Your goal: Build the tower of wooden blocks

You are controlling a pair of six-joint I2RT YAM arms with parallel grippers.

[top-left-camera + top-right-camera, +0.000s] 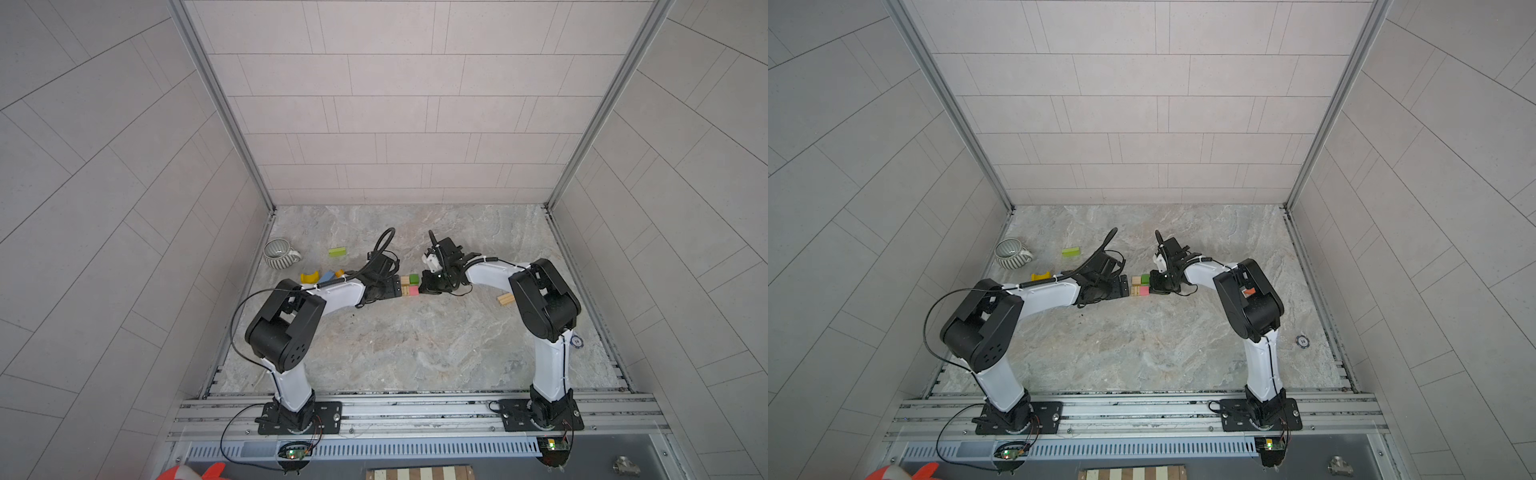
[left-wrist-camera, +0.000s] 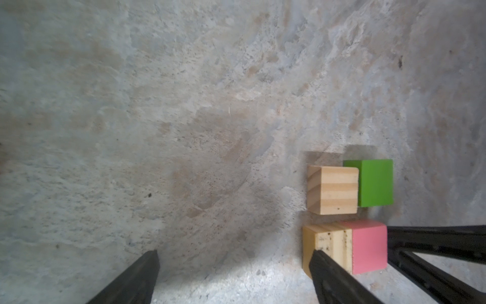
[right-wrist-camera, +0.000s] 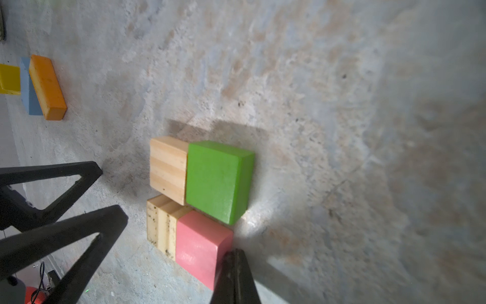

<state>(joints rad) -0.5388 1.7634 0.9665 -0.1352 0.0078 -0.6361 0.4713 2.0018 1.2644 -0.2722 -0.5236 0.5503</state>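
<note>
The wood block tower [image 1: 409, 285] is one layer only: four cubes packed in a square at the middle of the table [image 1: 415, 357] in both top views. In its upper row a plain tan cube [image 2: 332, 189] touches a green cube [image 2: 376, 183]. In the lower row a speckled tan cube [image 2: 328, 242] touches a pink cube [image 2: 369, 244].

The left fingers [image 2: 331, 276] point in from the left of the frame, spread wide and holding nothing. One tip is just beside the speckled tan cube, the other well apart over bare table. The right fingers [image 3: 234, 273] point in from the right, pressed together and empty, their tip against or just beside the pink cube's outer face.

Left of centre, beyond the left arm, a yellow arch [image 1: 309, 277], a blue block [image 1: 327, 276] and an orange block [image 1: 340, 273] lie together. A flat green block [image 1: 337, 251] lies higher up, and a grey ribbed mug [image 1: 279, 252] stands near the left wall. At right, a tan block [image 1: 506, 299] is partly hidden by the right arm.
</note>
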